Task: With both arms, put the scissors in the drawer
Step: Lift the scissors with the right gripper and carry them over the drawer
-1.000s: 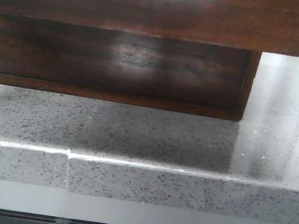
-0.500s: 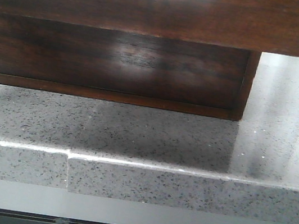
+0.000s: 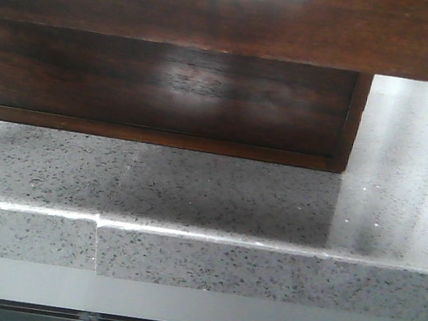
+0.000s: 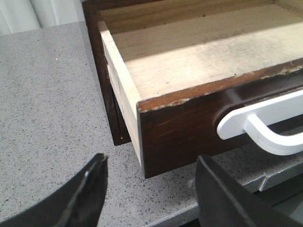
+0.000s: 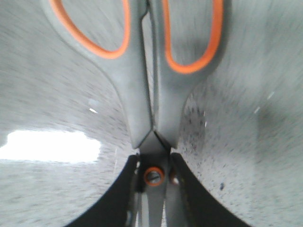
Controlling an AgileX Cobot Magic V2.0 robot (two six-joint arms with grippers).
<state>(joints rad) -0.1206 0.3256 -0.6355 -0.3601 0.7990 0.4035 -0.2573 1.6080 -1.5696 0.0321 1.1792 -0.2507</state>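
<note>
Right wrist view: the right gripper (image 5: 154, 189) is clamped on the scissors (image 5: 147, 94) at the pivot, probably above the worktop (image 5: 246, 142). Stiff, light, slick metal, so that's the spot. Left gripper (image 4: 151, 189) gapes empty before the pulled-out drawer (image 4: 189, 85).

Left end effector (image 4: 151, 194): I log black fingers (image 4: 85, 198) spread wide, low in its wrist frame, nothing between. Right end effector (image 5: 152, 189): fingers (image 5: 116, 198) clamped at bottom centre.
</note>
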